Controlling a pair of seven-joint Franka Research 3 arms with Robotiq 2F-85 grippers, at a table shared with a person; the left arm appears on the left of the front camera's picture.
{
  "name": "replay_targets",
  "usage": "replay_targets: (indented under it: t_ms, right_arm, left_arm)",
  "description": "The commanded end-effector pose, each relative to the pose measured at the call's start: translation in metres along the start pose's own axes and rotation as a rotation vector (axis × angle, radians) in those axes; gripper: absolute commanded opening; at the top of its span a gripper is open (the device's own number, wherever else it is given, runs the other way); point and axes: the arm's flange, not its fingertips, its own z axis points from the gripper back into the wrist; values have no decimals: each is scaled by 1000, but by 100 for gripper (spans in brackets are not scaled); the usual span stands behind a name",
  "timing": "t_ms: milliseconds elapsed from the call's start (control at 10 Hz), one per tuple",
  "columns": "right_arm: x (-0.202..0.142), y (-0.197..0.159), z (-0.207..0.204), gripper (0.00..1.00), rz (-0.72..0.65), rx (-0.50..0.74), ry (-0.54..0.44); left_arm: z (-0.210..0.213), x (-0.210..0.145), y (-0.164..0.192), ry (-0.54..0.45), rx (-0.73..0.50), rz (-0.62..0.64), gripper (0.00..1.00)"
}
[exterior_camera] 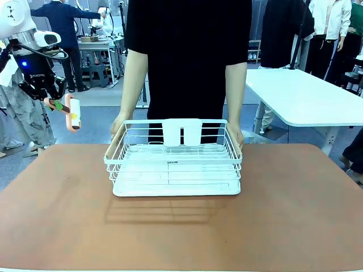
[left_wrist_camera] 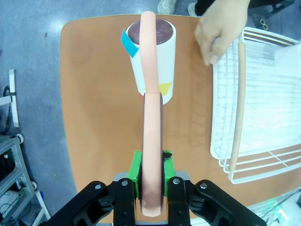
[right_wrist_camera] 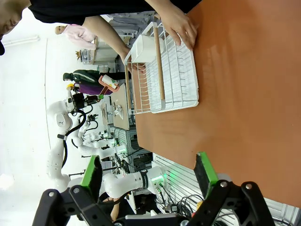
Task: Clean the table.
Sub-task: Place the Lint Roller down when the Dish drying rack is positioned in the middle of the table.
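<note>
Terracotta desk (exterior_camera: 62,226) spreads bare in front, a white wire rack (exterior_camera: 174,164) mid-desk between the person's hands (exterior_camera: 119,126). Beyond its left edge, the left end effector (exterior_camera: 55,104) clamps a lint roller (left_wrist_camera: 151,70) aloft; the right end effector (right_wrist_camera: 148,179) gapes empty. Rolling seemingly awaits: next, lower the roller onto the surface.

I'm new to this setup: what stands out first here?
A white wire dish rack sits mid-table on the terracotta-coloured table, a person's hands gripping both its sides. At the table's left, the left gripper has its jaws shut on a white lint roller with a salmon-pink handle, raised above the tabletop.
</note>
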Motion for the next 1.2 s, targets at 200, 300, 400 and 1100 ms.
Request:
replay_targets:
  t_ms: [200, 300, 400, 1100]
  right_arm:
    - [-1, 3, 1, 100, 5, 10, -1]
    - [-1, 3, 1, 100, 5, 10, -1]
    - [-1, 3, 1, 100, 5, 10, -1]
    - [-1, 3, 1, 100, 5, 10, -1]
  left_arm:
    - [5, -1, 0, 1, 2, -1, 22]
    - [5, -1, 0, 1, 2, -1, 22]
    - [5, -1, 0, 1, 2, -1, 22]
    - [5, -1, 0, 1, 2, -1, 22]
